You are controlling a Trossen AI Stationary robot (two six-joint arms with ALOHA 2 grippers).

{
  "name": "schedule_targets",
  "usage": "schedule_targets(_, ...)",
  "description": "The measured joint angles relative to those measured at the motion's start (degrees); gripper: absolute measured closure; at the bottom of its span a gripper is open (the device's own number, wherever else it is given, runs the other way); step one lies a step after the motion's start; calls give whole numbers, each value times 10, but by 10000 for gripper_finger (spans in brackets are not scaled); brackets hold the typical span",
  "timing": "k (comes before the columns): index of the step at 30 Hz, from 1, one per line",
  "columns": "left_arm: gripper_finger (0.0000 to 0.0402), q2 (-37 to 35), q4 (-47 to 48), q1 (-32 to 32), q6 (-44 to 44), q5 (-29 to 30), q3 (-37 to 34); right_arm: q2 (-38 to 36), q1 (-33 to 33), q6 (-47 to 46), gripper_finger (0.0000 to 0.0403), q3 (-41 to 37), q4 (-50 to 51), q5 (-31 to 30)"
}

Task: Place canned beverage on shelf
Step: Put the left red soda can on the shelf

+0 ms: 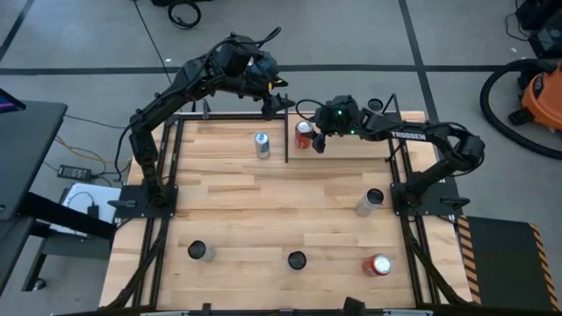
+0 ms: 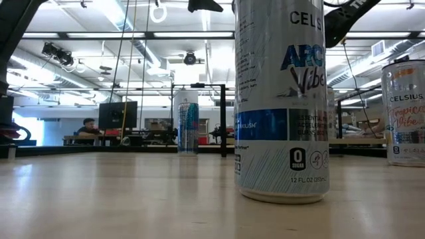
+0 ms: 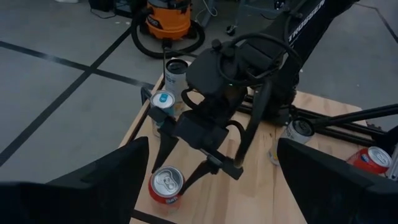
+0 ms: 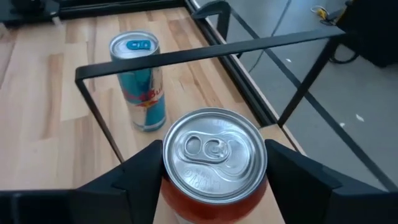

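Note:
A red can (image 1: pixel 304 132) stands at the left end of the pale shelf (image 1: pixel 351 147) at the table's far right, also in the left wrist view (image 3: pixel 166 185). My right gripper (image 1: pixel 309 138) is above it, its fingers down either side of the can's top (image 4: pixel 214 158). A blue and silver can (image 1: pixel 262 145) stands upright on the tabletop just left of the shelf's black rod (image 4: pixel 205 53). My left gripper (image 1: pixel 268 88) hangs open and empty over the table's far edge, its fingers (image 3: pixel 124 174) wide apart. My right gripper has the red can's upper wall (image 4: pixel 171 186) between its two fingers (image 4: pixel 140 177), one on each side, just under the rim. The fingers come from above, slanting down. The can stands upright; whether its base rests on the shelf I cannot tell.
Two more cans (image 3: pixel 163 102) (image 3: pixel 176 71) stand at the shelf's far right. A silver can (image 1: pixel 370 202), a red can (image 1: pixel 378 265) and two dark-topped cans (image 1: pixel 201 252) (image 1: pixel 297 260) stand on the near tabletop. The low view is filled by a tall can (image 2: pixel 282 99).

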State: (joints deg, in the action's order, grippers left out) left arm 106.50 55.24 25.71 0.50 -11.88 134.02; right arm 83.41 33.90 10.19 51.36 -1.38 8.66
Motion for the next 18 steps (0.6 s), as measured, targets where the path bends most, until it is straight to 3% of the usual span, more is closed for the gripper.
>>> schedule_targets(8, 44, 0, 9, 0, -3, 0, 0, -4, -5, -45, 148, 0, 15, -55)
schedule_targets(18, 44, 0, 23, 0, -3, 0, 0, -4, -38, -161, 147, 0, 21, -194)
